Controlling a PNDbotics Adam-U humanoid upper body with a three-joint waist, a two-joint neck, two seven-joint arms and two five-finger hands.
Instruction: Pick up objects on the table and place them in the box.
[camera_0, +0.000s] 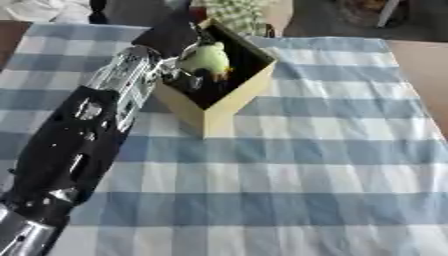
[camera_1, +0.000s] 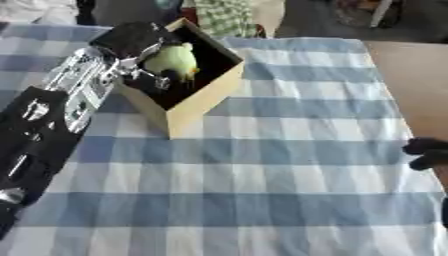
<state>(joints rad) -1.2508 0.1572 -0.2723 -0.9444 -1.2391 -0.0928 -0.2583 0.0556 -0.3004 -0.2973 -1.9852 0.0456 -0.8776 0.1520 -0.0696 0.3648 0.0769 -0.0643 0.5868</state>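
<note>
The worktop (camera_0: 289, 175), covered in a blue-and-white checked cloth, is seen bare across its near and right-hand parts, so passage there is unobstructed. The box (camera_0: 229, 102) stands toward the far left as the only upright obstacle on the cloth. Its open top is occupied by the left hand (camera_0: 188, 70) and a pale green object (camera_0: 206, 59) held over the dark interior. The left side is crossed by the left arm. The right hand (camera_1: 427, 152) is noted at the right edge, well apart from the box.

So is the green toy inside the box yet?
Partly: the green toy, held by the left robot hand, sits in the box opening, not released.
</note>
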